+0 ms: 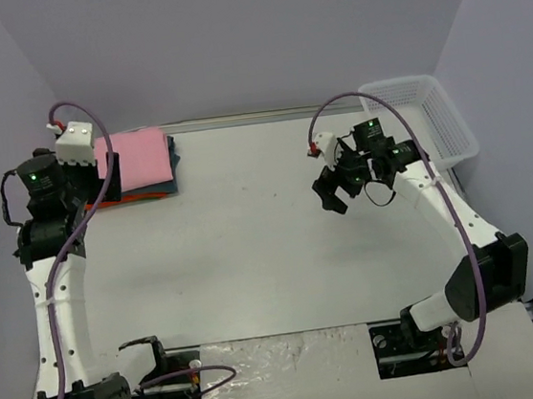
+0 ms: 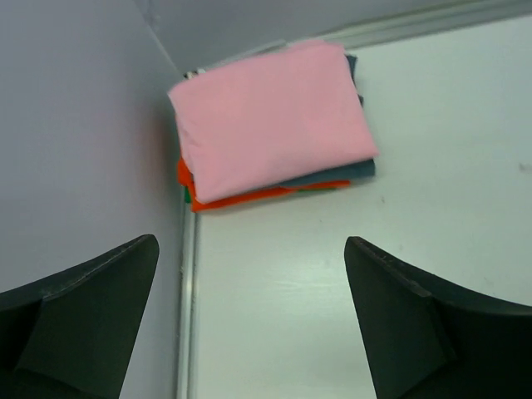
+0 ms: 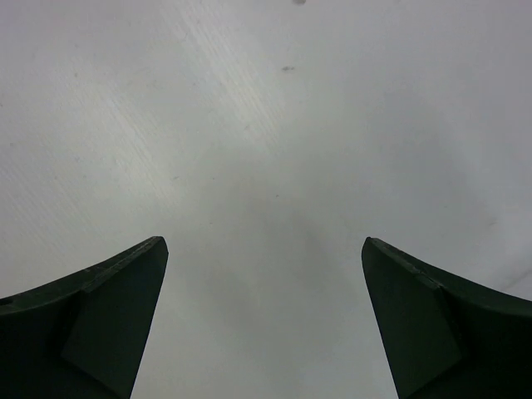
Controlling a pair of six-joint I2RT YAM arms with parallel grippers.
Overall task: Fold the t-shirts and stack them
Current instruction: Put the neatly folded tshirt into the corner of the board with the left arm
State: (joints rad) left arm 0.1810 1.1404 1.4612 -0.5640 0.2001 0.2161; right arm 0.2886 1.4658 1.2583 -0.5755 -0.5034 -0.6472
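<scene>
From above, the pile sits in the far left corner of the table [image 1: 254,259]: pink t-shirt [image 1: 138,156] on top, a sliver of blue-grey t-shirt [image 1: 174,160] at its right edge, orange t-shirt [image 1: 136,197] peeking out underneath. The left gripper [image 1: 108,174] hangs right at the pile's left edge. The right gripper [image 1: 337,187] floats over bare table, well apart from the pile, with the mesh basket [image 1: 430,113] off to its right.

On to the left wrist view: both fingers are spread wide with nothing between them, and the pile lies just ahead, all three layers folded (looks close to done, judging by this). The layers are slightly fanned, and the pile sits hard against the wall [image 2: 75,125].

In the right wrist view the fingers are wide apart too, with only table below.

The danger is that left arm. If it swings away low, a finger could catch the pink fold, drag it open or skew the pile. A nudge toward the wall could bunch the shirts.
</scene>
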